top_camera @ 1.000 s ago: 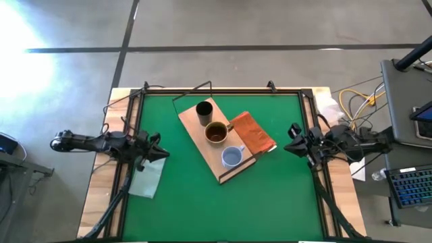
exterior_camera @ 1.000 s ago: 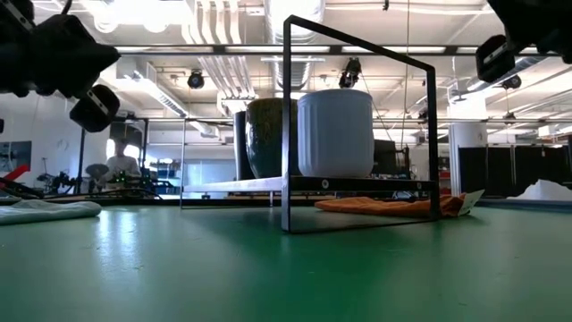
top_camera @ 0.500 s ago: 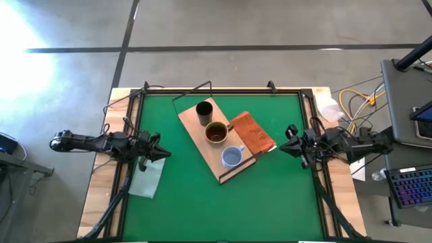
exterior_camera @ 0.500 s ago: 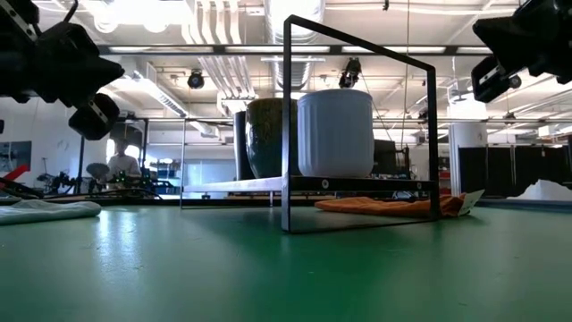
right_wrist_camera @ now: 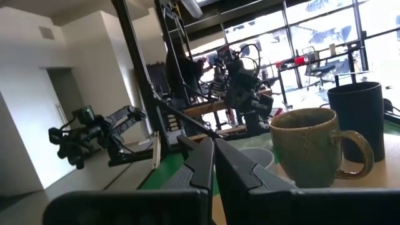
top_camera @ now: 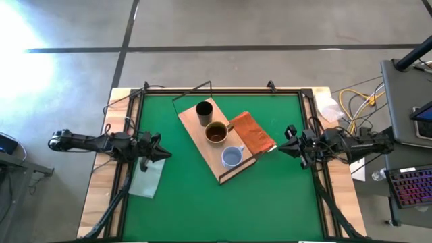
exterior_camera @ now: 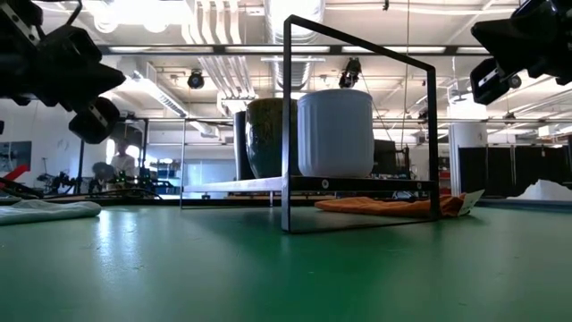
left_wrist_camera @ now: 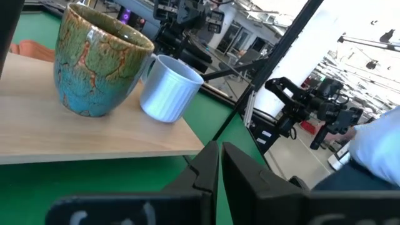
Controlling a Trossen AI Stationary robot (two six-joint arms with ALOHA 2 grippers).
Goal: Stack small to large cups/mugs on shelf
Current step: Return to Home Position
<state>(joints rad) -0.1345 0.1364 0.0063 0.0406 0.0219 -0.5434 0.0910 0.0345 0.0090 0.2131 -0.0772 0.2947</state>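
The light-wood shelf lies slantwise at the table's middle, with a black wire frame at its ends. Three vessels stand on it in a row: the black cup farthest, the brown mug in the middle, and the pale blue cup nearest. My left gripper is shut and empty above the table's left edge, pointing at the shelf. Its wrist view shows the mug and pale cup. My right gripper is shut and empty at the right edge, facing the mug and black cup.
A reddish-brown board lies against the shelf's right side. A pale cloth lies at the table's left edge under my left arm. Open green table lies near the front edge. Cables and a keyboard sit off the table's right.
My right gripper has moved a little toward the table's left edge, nearer the shelf, staying shut. The cups and shelf have stayed where they were.
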